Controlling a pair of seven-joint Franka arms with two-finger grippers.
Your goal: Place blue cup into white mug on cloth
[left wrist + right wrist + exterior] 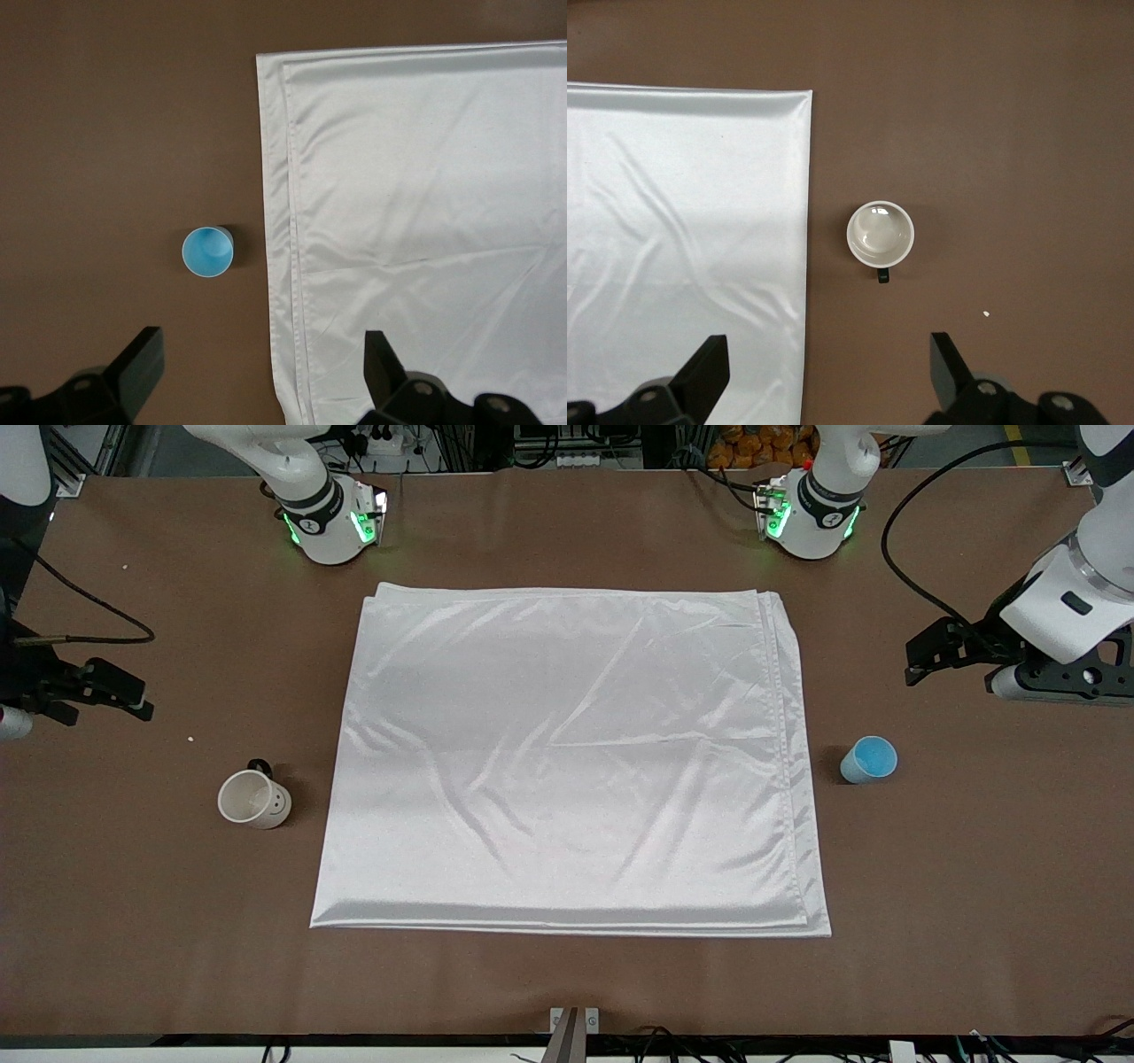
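The white cloth (567, 762) lies flat in folded layers at the middle of the table. The white mug (254, 800) stands upright on the bare table beside the cloth, toward the right arm's end, its black handle turned toward the robots. The blue cup (868, 760) stands upright on the table beside the cloth, toward the left arm's end. My left gripper (921, 660) hangs open over the table near the blue cup (208, 252) and the cloth's edge (425, 221). My right gripper (128, 695) hangs open near the mug (880, 234) and the cloth (682, 239). Neither holds anything.
The brown table (567, 992) carries small white crumbs (190, 738) near the mug. A black cable (97, 607) lies toward the right arm's end. A metal bracket (574, 1020) sits at the table's front edge.
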